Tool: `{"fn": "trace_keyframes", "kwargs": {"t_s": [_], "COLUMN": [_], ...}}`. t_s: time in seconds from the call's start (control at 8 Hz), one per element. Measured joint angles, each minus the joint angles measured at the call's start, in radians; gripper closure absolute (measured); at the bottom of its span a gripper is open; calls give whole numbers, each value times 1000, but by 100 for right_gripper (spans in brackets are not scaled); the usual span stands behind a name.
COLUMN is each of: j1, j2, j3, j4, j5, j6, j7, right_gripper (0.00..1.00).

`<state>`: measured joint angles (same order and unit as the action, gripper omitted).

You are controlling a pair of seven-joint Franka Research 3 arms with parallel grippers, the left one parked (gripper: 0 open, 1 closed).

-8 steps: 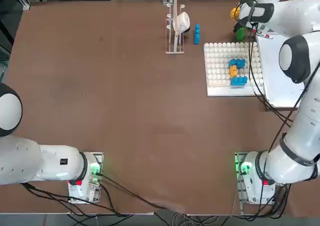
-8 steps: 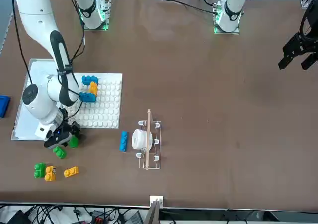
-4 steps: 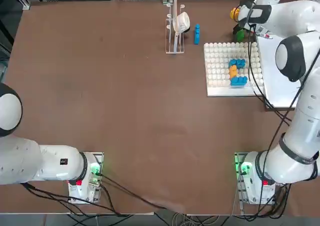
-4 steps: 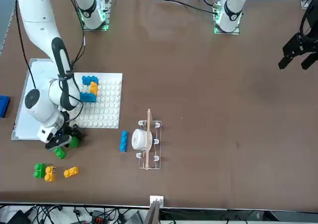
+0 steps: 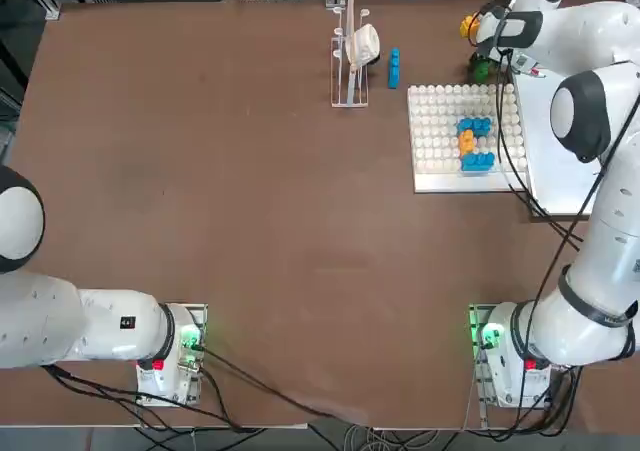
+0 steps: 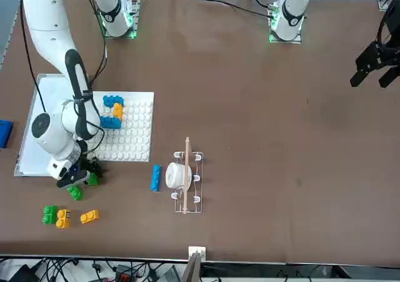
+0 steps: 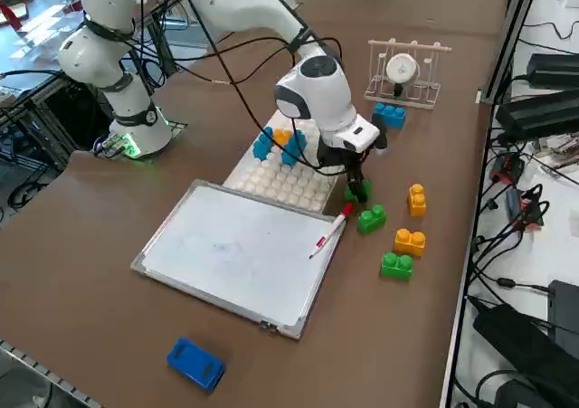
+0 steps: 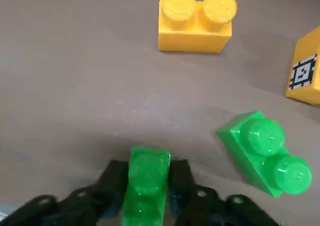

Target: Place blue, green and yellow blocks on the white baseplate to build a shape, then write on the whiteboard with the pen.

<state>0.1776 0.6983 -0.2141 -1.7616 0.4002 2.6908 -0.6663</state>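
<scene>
Brown worktop [image 7: 226, 354] fills our view, the studded white plastic baseplate [image 5: 435, 141] at upper right of the top view carrying blue and orange-yellow bricks. Just beyond its far edge, our right gripper [image 8: 148, 186] has its fingers closed on a small green studded brick [image 8: 146, 178]. We judge the pick is under way; next comes lifting it over to the studs.

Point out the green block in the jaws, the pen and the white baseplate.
green block [image 8: 146, 178]: right wrist view, its studded top between the right gripper's [image 8: 145, 186] jaws.
pen [image 7: 327, 232]: right side view, mid-barrel, lying across the whiteboard's [image 7: 226, 254] edge.
white baseplate [image 5: 432, 131]: top view, bare studs left of the built blocks.
</scene>
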Motion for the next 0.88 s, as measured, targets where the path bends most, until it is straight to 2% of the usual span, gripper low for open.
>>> {"fn": "trace_keyframes", "kwargs": {"t_s": [0.5,0.75,0.88], "j1": [6,16,32], "j2": [-6,-66,-117], "j3": [1,-6,-26], "j4": [12,30,23], "j5": [0,0,0], "j6": [-27,-183,-260], "j7": [-4,1,7], "right_gripper": [58,58,58]}}
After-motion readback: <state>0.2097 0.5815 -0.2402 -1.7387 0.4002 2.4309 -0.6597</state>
